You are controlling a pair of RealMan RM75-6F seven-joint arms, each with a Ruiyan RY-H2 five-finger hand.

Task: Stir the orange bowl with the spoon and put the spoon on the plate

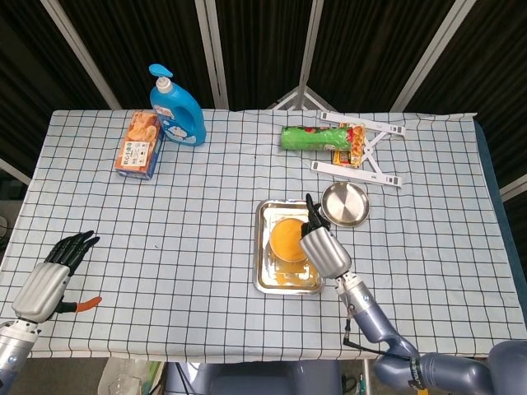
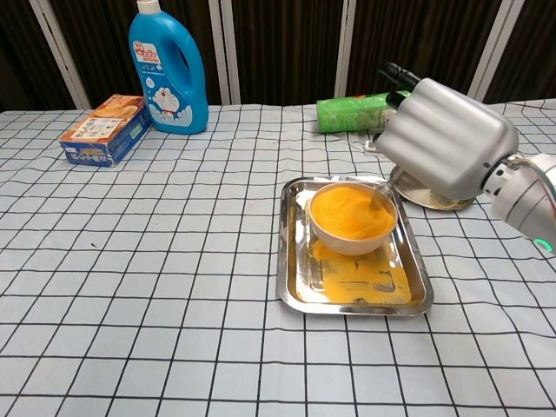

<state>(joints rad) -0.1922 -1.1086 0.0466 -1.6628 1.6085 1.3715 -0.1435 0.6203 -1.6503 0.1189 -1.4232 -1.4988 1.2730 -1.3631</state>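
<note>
At the near left corner of the checked tablecloth, the left hand hovers with its fingers spread and nothing in them. Nearer the middle, a steel tray smeared with orange holds the orange bowl, which sits toward its far end. Over the bowl's right rim hangs the right hand, fingers curled, gripping what looks like the spoon; only a thin glinting piece shows, dipping into the orange contents, so the grip itself is hard to make out. Just right of the tray's far corner sits the round metal plate. Beyond lie a green packet, a white folding stand, a snack box and a blue bottle.
</note>
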